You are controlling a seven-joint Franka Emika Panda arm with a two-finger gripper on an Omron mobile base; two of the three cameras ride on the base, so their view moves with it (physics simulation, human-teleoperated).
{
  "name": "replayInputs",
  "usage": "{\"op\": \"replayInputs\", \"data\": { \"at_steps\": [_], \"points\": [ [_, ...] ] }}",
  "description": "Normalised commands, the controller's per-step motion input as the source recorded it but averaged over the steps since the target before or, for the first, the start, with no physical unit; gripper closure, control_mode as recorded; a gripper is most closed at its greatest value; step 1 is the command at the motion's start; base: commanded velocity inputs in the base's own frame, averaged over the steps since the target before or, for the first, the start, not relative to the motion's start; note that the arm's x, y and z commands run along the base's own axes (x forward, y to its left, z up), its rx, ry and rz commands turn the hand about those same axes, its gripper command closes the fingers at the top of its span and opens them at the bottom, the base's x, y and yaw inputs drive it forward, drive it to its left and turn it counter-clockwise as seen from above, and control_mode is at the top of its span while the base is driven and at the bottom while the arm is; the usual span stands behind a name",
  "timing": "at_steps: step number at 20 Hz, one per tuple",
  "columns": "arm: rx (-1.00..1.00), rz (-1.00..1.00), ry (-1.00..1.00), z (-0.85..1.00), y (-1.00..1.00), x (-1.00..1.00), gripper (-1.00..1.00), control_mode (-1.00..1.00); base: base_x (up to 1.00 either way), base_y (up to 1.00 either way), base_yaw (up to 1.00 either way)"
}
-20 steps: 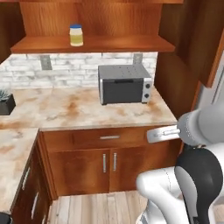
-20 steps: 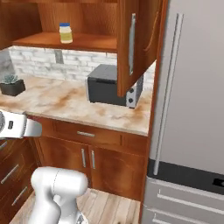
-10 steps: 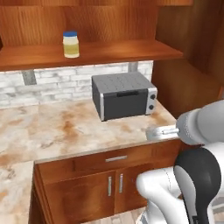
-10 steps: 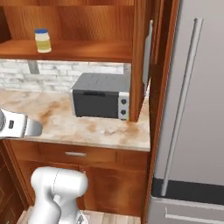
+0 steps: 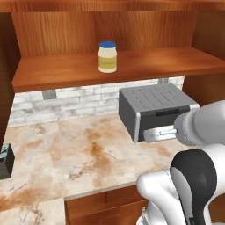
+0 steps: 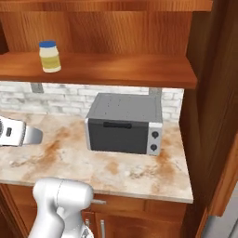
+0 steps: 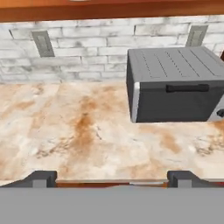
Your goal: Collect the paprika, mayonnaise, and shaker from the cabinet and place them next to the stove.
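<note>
The mayonnaise (image 5: 107, 57) (image 6: 49, 56), a pale cream jar with a blue lid, stands alone and upright on the wide wooden shelf of the open cabinet (image 5: 145, 66) (image 6: 121, 69). My gripper (image 7: 112, 179) hangs low in front of the marble counter's edge, well below the shelf and right of the jar, and faces the brick wall. It is open, its two dark fingertips (image 7: 41, 178) wide apart with nothing between them. The paprika, the shaker and the stove are out of view.
A grey toaster oven (image 5: 154, 110) (image 6: 125, 123) (image 7: 175, 92) sits on the marble counter (image 5: 83, 154) (image 6: 60, 158) under the shelf's right half. A dark planter (image 5: 4, 160) stands at the counter's far left. The open cabinet door (image 6: 218, 93) juts out on the right.
The whole picture has shifted and grown: the base has driven closer to the counter and cabinet. The mayonnaise has stayed in place on the shelf.
</note>
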Motion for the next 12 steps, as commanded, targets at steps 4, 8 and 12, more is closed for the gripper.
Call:
{"op": "replayInputs", "data": {
  "at_steps": [4,8,12],
  "points": [
    [0.00,0.00,0.00,0.00,0.00,0.00,-1.00,1.00,1.00,0.13,0.15],
    [0.08,0.27,-0.36,0.51,0.00,0.36,-1.00,-1.00,0.00,0.00,0.00],
    [0.01,0.17,-0.34,0.89,0.14,0.06,-1.00,-1.00,0.00,0.00,0.00]
  ]
}}
